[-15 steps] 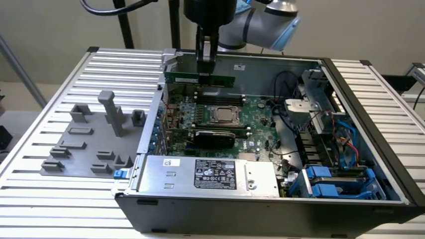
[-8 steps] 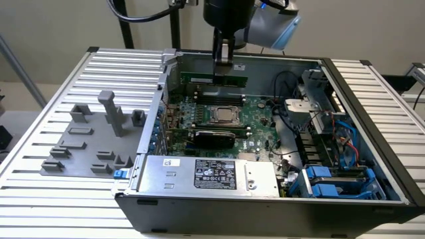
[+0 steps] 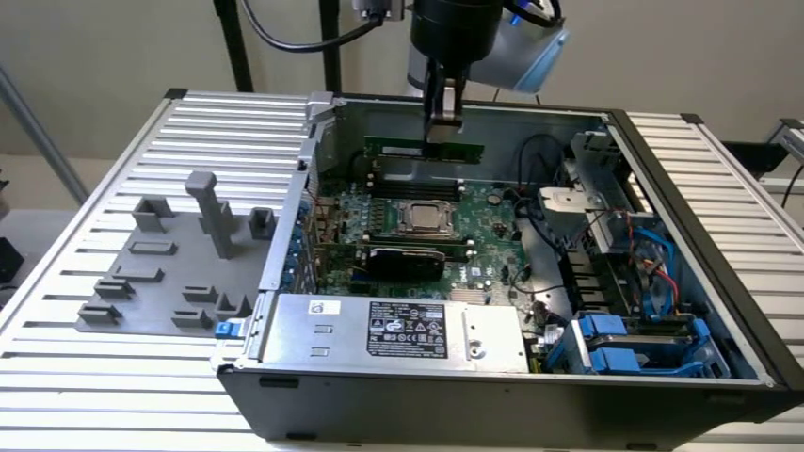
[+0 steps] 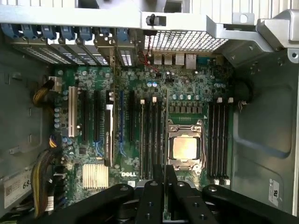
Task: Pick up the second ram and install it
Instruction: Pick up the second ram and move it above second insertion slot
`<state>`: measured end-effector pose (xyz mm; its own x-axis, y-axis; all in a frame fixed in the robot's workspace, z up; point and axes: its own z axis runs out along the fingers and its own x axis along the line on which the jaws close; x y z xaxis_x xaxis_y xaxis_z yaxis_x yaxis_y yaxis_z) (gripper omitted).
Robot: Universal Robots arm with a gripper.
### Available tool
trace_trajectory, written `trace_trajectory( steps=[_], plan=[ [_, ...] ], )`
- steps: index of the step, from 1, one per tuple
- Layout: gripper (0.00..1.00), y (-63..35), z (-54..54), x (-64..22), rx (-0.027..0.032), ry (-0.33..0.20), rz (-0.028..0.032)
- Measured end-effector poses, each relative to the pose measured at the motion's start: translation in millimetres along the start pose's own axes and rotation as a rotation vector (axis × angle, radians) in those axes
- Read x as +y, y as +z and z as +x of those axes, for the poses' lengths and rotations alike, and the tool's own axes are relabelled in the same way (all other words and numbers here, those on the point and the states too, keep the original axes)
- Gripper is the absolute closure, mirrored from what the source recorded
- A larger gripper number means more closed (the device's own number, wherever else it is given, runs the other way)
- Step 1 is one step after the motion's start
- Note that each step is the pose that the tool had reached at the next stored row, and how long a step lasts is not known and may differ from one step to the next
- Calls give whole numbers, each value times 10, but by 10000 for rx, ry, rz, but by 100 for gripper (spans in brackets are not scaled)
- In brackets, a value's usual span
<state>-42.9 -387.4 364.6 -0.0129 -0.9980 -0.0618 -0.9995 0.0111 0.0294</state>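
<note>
The black two-fingered gripper [image 3: 442, 137] is pinching the slim dark-green circuit-board ram stick [image 3: 399, 149] by its top edge, above the open grey computer case [image 3: 503, 405], at twelve o'clock from the silver processor socket [image 3: 427, 218]. It's looking light, stiff and fragile, so holding it mid-length suits. The wrist view is showing the long black memory slots [image 4: 149, 140] from above.
</note>
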Motion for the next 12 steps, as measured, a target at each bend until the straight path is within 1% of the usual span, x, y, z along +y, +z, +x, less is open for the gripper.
trace_trajectory(
  steps=[2,7,9,12],
  plan=[
    [86,38,-44,-35,-1,0,0],
    [86,130,-122,-71,6,0,2],
    [86,161,-127,-76,3,-1,5],
    [86,161,-127,-77,6,0,4]
  ],
)
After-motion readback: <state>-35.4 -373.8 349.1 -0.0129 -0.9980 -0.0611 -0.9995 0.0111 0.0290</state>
